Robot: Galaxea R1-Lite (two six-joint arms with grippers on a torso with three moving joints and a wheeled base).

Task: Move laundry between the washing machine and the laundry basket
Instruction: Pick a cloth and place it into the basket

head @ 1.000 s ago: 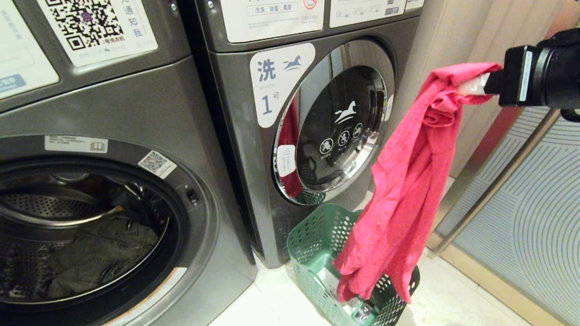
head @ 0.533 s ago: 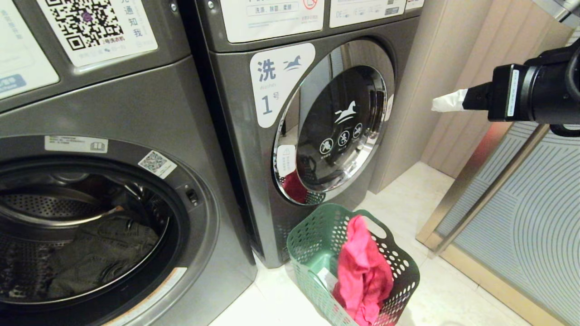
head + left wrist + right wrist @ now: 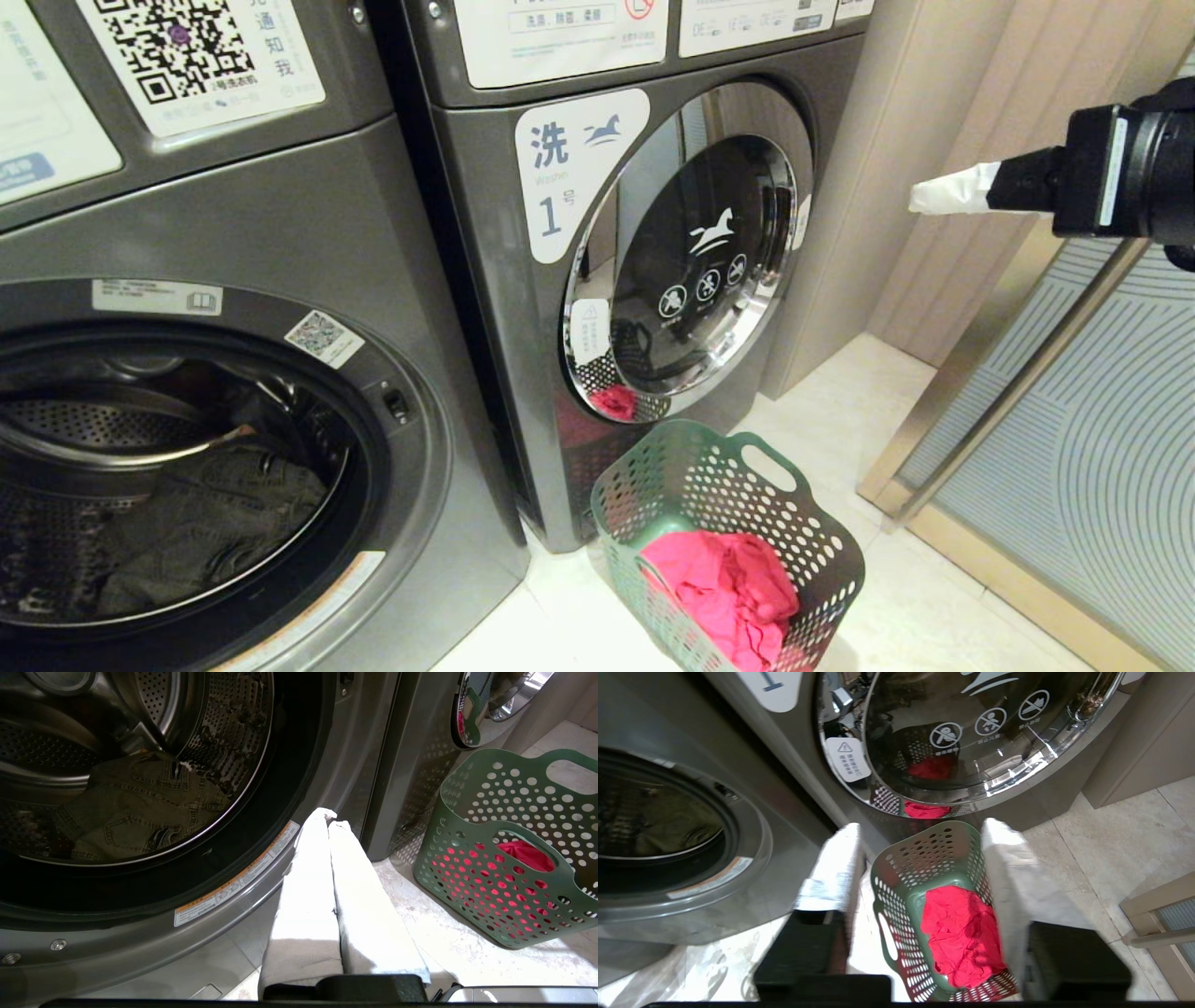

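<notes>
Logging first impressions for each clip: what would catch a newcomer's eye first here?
The bright red garment lies crumpled in the green laundry basket on the floor before the washer labelled 1, and is mirrored in that washer's chrome door. High above it, at the head view's right edge, the right gripper hangs open and empty. To the left, the open washing machine holds a dark olive-grey garment in its drum.

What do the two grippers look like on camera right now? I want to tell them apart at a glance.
They look alike. The left gripper has two long fingers wrapped in off-white cloth-like covering, rising from a black base. The right gripper has the same pale wrapped fingers on boxy black mounts. In the head view the right gripper sits on a black blocky wrist with a white strip marking. No cables are visible.
</notes>
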